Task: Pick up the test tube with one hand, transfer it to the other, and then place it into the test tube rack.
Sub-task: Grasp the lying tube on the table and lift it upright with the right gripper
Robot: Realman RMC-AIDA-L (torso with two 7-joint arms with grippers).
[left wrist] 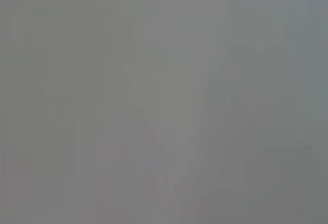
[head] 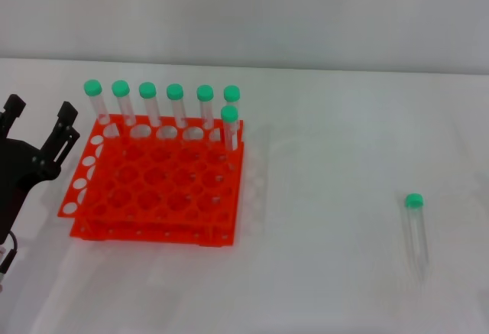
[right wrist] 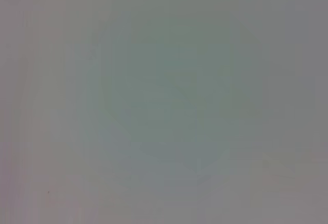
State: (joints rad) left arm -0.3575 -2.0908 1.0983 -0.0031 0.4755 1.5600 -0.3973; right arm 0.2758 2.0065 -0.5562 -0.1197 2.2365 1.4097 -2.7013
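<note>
The test tube (head: 415,231), clear with a green cap, lies alone on the white table at the right. The orange-red test tube rack (head: 157,185) stands at the left and holds several green-capped tubes (head: 179,105) upright along its far row, plus one (head: 229,128) at its far right corner. My left gripper (head: 40,124) is at the left edge beside the rack, black, its fingers spread apart and empty. The right gripper is out of view. Both wrist views show only blank grey surface.
The white table (head: 328,158) stretches between the rack and the lone tube. A pale wall runs along the far edge of the table.
</note>
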